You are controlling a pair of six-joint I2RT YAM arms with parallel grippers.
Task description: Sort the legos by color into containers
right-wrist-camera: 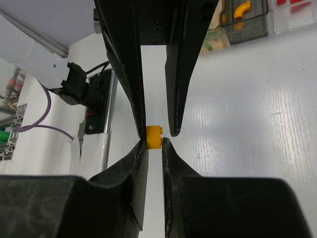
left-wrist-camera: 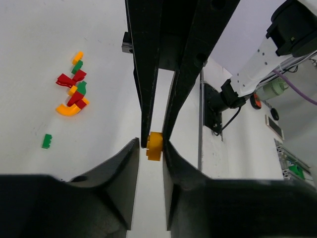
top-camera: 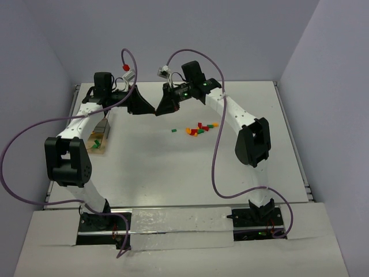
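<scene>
The right gripper [right-wrist-camera: 154,143] pinches a small orange-yellow studded plastic lego brick [right-wrist-camera: 154,136] between its smooth black fingertips, above the far middle of the matte white table [top-camera: 173,173]. The left gripper [left-wrist-camera: 151,144] faces it tip to tip. Its tapered jaws straddle the same brick, and a thin gap shows on one side, so they are not quite closed on it. The loose red, green and orange bricks [top-camera: 199,129] lie in a jumbled cluster right of centre, with one flat green brick [top-camera: 173,131] just left of them. The clear shallow rectangular plastic containers [right-wrist-camera: 250,35] sit at the left, one holding a curved orange piece [right-wrist-camera: 242,9].
</scene>
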